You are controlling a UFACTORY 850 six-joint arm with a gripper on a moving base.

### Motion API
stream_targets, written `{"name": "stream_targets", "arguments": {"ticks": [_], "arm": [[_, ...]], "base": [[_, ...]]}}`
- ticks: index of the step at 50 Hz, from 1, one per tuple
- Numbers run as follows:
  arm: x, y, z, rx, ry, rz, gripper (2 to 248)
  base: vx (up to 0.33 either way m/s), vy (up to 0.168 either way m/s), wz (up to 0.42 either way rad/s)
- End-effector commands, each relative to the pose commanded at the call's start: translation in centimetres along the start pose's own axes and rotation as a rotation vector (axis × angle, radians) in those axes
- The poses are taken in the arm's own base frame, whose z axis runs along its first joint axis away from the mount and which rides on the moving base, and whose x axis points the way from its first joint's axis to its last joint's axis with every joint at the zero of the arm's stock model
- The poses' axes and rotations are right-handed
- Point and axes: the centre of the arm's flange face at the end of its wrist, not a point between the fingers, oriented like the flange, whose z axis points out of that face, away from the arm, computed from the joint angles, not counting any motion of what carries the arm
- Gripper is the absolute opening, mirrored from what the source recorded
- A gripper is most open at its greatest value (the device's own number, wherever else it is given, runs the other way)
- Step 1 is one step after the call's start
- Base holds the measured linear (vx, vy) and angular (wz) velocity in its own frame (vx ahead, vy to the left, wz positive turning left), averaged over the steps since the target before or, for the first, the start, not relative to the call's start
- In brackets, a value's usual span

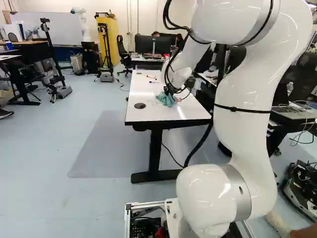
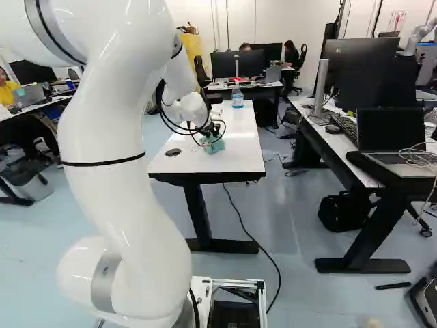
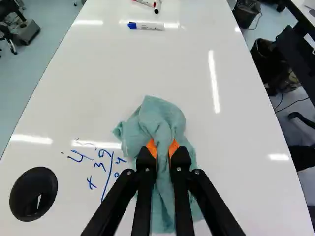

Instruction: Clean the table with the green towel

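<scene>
In the left base view my gripper is low over the white table, at the green towel. The wrist view shows the gripper shut on the bunched green towel, cloth pinched between both orange pads. The towel's folds lie spread on the tabletop ahead of the fingers and beneath them. Blue handwriting is on the table right beside the towel; part of it may be hidden by the cloth and the fingers.
A round black inset sits in the tabletop to the left of the writing. Ahead of the towel lie a blue-capped marker and other markers. A bottle stands at the table's far end. Another desk with a laptop is to the right.
</scene>
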Motion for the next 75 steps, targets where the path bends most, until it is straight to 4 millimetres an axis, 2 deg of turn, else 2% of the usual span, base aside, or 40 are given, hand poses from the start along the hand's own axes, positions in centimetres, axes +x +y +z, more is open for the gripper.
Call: {"name": "stream_targets", "arguments": {"ticks": [75], "arm": [[-0.8, 0.0, 0.01, 0.0, -0.093, 0.0, 46]], "base": [[0.0, 0.0, 0.0]]}}
